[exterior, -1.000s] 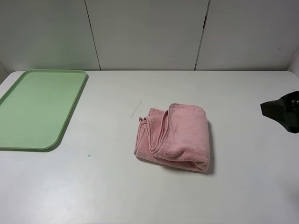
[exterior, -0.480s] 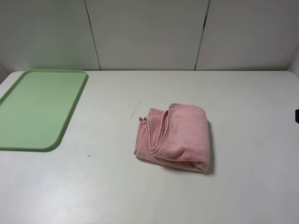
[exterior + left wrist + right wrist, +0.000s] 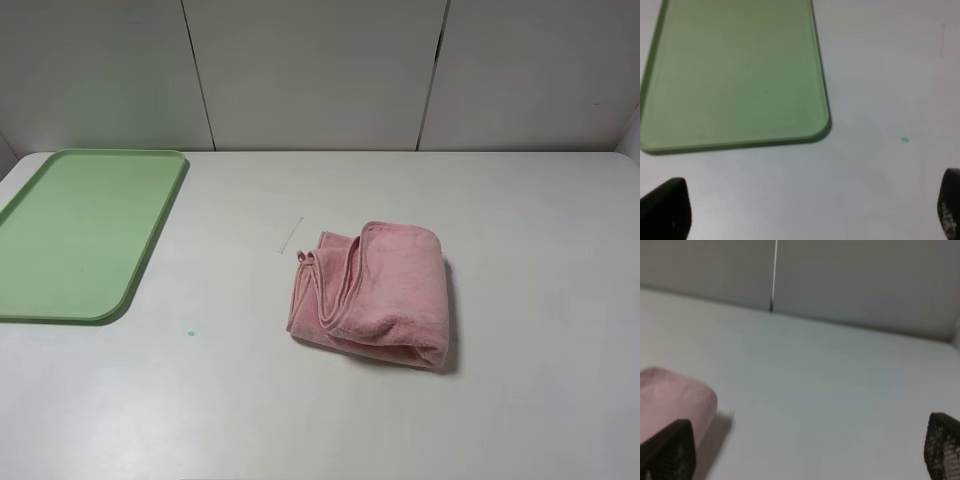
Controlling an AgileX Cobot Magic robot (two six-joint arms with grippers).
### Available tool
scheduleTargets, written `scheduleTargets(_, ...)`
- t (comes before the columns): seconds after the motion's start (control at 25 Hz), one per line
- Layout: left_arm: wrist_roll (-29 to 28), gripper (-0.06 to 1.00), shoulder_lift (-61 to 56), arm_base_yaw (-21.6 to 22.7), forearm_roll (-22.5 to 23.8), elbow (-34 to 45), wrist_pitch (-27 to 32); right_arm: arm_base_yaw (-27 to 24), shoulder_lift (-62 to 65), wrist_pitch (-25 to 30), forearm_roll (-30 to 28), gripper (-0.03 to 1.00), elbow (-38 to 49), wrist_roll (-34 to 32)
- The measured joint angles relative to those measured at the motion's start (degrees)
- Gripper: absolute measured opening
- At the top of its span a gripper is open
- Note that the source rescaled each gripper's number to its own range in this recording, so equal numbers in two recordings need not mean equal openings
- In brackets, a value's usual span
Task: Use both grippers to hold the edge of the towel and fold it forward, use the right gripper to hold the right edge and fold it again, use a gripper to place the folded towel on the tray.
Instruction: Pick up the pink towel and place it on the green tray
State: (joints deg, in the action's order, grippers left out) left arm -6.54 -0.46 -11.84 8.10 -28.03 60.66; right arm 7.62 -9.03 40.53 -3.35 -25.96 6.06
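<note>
Since right tool (image 3: 805, 450) quit high view, towel (image 3: 370, 295) unmoved, off tray (image 3: 80, 235).

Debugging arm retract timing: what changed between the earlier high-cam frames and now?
The right arm, at the right edge of the high view a second ago, pulled off to the right and is now out of that view. The right gripper is open with nothing in it; no grab or release shows. The folded towel and the tray stayed put, the towel on the table, not on the tray.
</note>
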Motion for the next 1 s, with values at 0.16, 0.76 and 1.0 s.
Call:
scheduleTargets(0.16,0.00,0.99,0.00,0.00,0.00,0.00,0.00,0.00,6.19,0.05,0.32,1.00,0.00,0.00)
scheduleTargets(0.76,0.00,0.99,0.00,0.00,0.00,0.00,0.00,0.00,9.30,5.79,4.04,1.00,-1.91,0.00)
scheduleTargets(1.0,0.00,0.99,0.00,0.00,0.00,0.00,0.00,0.00,9.36,15.49,5.48,1.00,-3.10,0.00)
